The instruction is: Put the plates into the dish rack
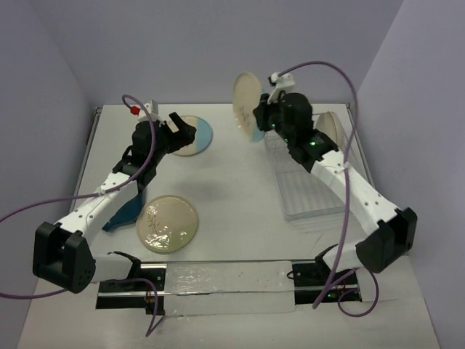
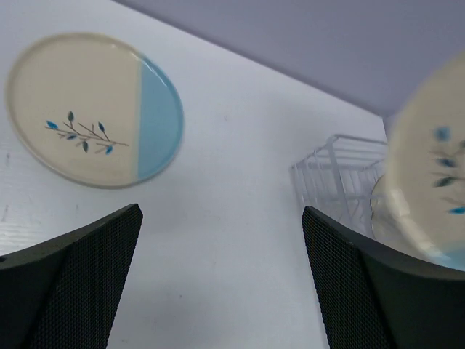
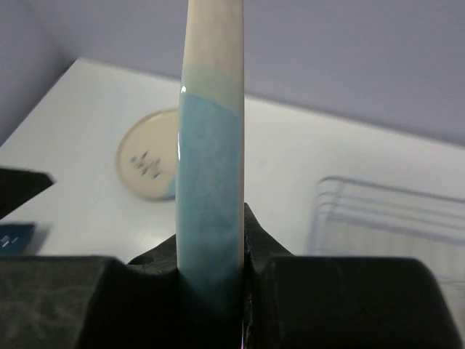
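My right tool [image 1: 259, 118] grips a sprig plate [image 1: 245, 93] by its rim, upright near the rack [image 1: 309, 190], I judge so it can slot between prongs. My left tool [image 2: 221, 280] hangs wide open, empty, over the bench [image 2: 240, 182] near the second sprig plate [image 2: 87, 109], which lies flat.

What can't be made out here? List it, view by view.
Top external: dark blue plate, mostly under the left arm; outline incomplete.
Top external: cream plate standing in the white wire dish rack, half covered by the right arm; pattern unreadable.
Right wrist: cream-and-light-blue plate gripped in the right fingers, seen edge-on; face hidden.
Left wrist: same plate blurred, cut by the right edge.
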`<state>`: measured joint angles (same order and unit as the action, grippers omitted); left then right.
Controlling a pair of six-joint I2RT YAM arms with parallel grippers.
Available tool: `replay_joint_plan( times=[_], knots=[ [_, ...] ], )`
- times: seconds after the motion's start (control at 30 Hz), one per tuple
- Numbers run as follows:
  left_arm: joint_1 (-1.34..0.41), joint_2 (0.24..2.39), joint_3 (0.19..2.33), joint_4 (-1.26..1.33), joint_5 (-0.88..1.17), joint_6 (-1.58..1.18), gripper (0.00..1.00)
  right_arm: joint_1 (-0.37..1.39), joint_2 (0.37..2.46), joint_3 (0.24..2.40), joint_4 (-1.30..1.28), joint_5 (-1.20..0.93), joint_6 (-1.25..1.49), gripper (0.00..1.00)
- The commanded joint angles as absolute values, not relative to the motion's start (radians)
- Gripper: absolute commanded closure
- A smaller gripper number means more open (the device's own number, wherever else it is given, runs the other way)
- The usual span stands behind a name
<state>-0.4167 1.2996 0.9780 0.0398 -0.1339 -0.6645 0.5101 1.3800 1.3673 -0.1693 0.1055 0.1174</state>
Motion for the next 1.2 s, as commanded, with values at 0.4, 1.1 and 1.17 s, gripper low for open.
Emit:
replay_joint_plan(
  times=[0.4,1.1,1.17],
  knots=[
    [-0.277,1.4,1.024,-0.031,-0.302,-0.663,0.01,0.203,1.32,1.512,-0.364,0.306,-0.265,1.0],
    [-0.264,1.547,1.13,-0.093,-0.33,-0.661,0.01,0.055,1.6,1.57,-0.437,0.271,-0.239,1.0],
    [-0.263,1.554,1.14,-0.101,-0.334,-0.661,0.01,0.049,1.607,1.573,-0.441,0.278,-0.226,1.0]
  ],
)
